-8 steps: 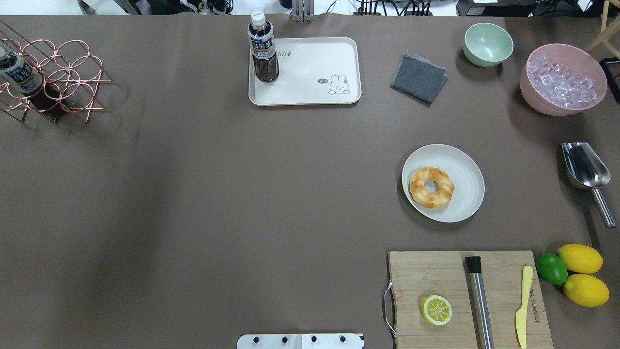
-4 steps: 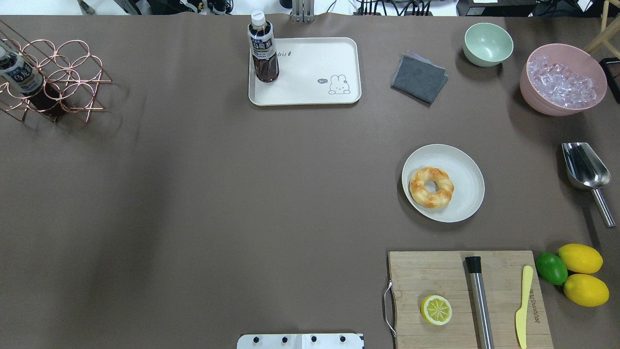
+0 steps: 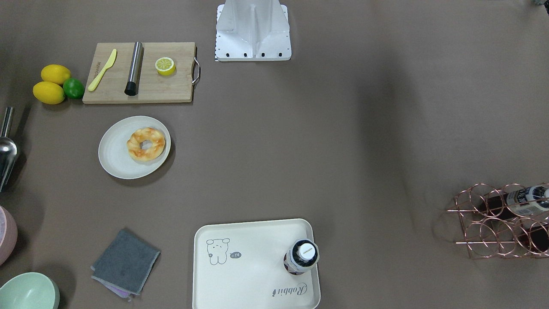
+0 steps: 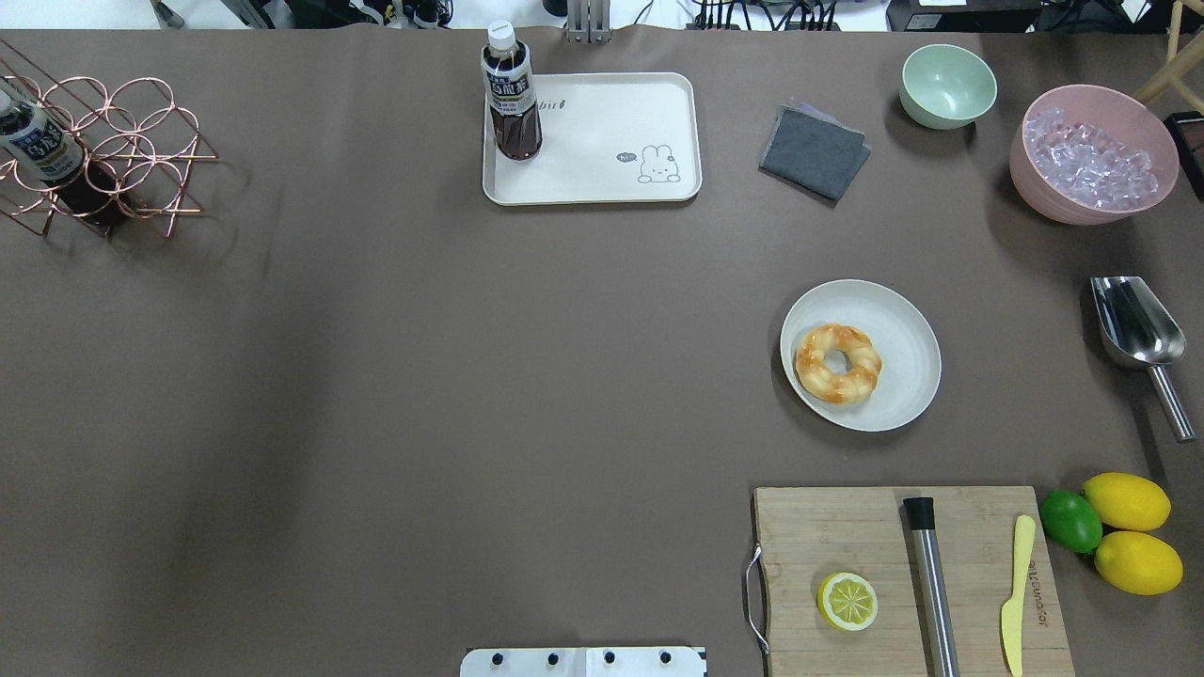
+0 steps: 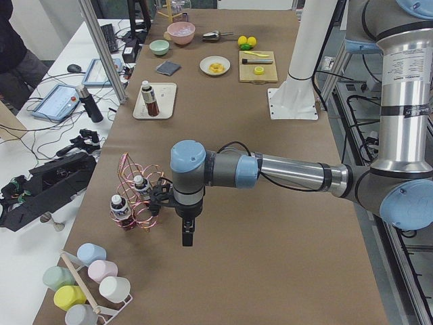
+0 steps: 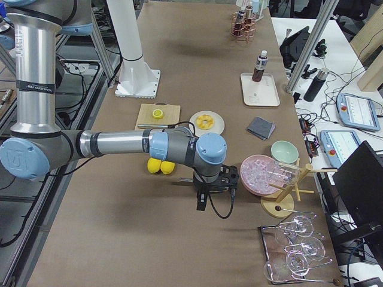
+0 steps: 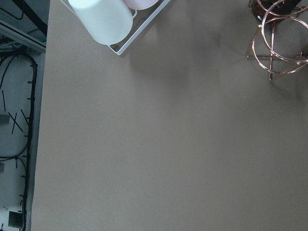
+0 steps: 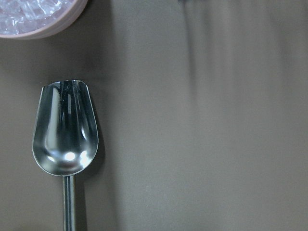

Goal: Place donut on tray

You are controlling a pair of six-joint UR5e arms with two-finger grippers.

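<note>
Donut (image 4: 838, 363) not yet picked up: left gripper (image 5: 187, 237) and right gripper (image 6: 201, 205), openness impossible to tell, hang over opposite table ends, while it lies just left of centre on the plate (image 4: 903, 320), the tray (image 4: 602, 179) well apart toward ten o'clock.

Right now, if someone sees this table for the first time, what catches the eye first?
The golden donut stands out, lying on a round plate in the table's right half. At the far edge, the cream tray carries one upright dark bottle. A pink bowl of ice sits in the far right corner.
</note>
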